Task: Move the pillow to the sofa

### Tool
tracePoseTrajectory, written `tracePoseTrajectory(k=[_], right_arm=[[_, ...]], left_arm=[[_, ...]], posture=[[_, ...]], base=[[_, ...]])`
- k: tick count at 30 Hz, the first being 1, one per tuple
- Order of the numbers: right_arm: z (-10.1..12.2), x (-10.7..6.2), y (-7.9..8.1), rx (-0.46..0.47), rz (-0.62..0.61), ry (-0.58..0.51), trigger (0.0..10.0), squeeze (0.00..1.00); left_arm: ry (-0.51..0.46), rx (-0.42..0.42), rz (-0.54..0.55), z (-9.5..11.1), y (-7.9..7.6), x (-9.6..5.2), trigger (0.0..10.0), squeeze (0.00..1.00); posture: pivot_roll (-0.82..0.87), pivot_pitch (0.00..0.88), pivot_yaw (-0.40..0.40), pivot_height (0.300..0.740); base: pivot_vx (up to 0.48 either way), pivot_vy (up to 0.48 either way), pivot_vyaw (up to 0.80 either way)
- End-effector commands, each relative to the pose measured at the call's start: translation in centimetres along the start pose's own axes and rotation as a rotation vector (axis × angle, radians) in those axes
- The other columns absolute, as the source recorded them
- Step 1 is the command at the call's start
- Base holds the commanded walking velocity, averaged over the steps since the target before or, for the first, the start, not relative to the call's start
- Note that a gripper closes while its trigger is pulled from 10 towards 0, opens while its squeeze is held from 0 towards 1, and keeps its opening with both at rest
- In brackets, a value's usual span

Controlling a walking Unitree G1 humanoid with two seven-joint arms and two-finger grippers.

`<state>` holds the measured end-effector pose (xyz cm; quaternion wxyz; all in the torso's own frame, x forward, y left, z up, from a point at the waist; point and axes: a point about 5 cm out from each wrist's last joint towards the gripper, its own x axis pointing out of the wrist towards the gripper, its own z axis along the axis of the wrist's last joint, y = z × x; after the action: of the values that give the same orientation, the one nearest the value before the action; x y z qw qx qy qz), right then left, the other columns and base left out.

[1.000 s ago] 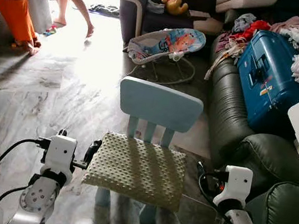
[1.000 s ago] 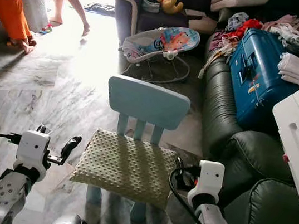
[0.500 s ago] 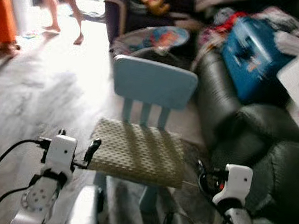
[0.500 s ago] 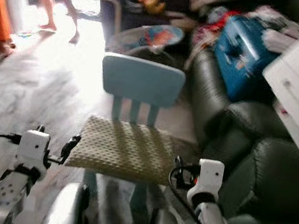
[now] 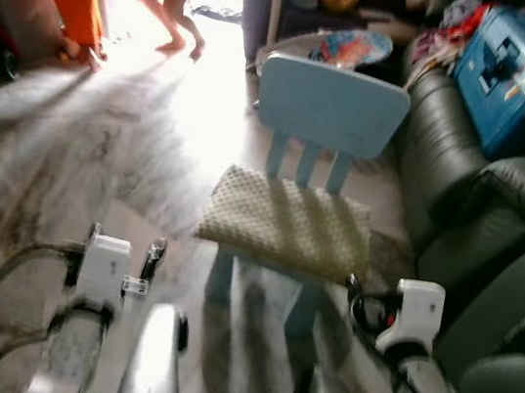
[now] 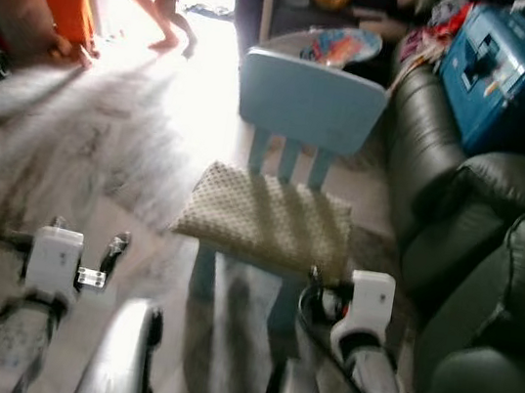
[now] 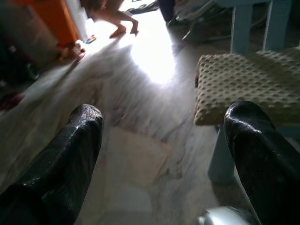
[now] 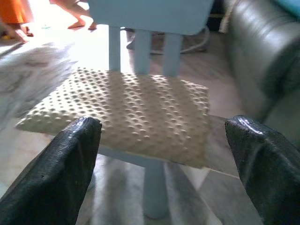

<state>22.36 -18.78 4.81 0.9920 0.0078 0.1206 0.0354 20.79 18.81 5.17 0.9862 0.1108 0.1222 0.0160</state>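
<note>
Still untouched: pillow on blue chair; both claws open, short of it.

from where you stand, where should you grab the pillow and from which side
Probably by its two side edges, coming from the front with both grippers. The pillow lies flat on the blue chair and overhangs the seat, so the left gripper and right gripper, both open, could close on those edges.
</note>
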Motion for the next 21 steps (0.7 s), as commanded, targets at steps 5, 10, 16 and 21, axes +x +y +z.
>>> tracePoseTrajectory(k=[5, 10, 16, 21], right_arm=[[-0.01, -0.04, 0.20, 0.012, 0.013, -0.003, 10.0, 0.00], [-0.01, -0.01, 0.23, 0.015, 0.019, -0.002, 10.0, 0.00], [0.11, 0.12, 0.26, 0.016, 0.024, -0.007, 10.0, 0.00], [0.23, 0.31, 0.27, 0.018, 0.030, -0.009, 10.0, 0.00]], left_arm=[[-0.050, 0.004, -0.005, 1.45, -0.07, 0.82, 10.0, 0.00], [-0.048, 0.003, -0.003, 1.41, -0.09, 0.79, 10.0, 0.00], [-0.047, 0.001, 0.000, 1.44, -0.10, 0.85, 10.0, 0.00], [-0.048, -0.001, 0.005, 1.46, -0.11, 0.86, 10.0, 0.00]], posture=[[-0.01, 0.000, -0.028, 0.591], [-0.01, 0.000, -0.028, 0.561], [-0.01, 0.000, -0.028, 0.536], [-0.01, 0.000, -0.028, 0.536]], base=[[0.000, 0.000, 0.00], [0.000, 0.000, 0.00], [0.000, 0.000, 0.00], [0.000, 0.000, 0.00]])
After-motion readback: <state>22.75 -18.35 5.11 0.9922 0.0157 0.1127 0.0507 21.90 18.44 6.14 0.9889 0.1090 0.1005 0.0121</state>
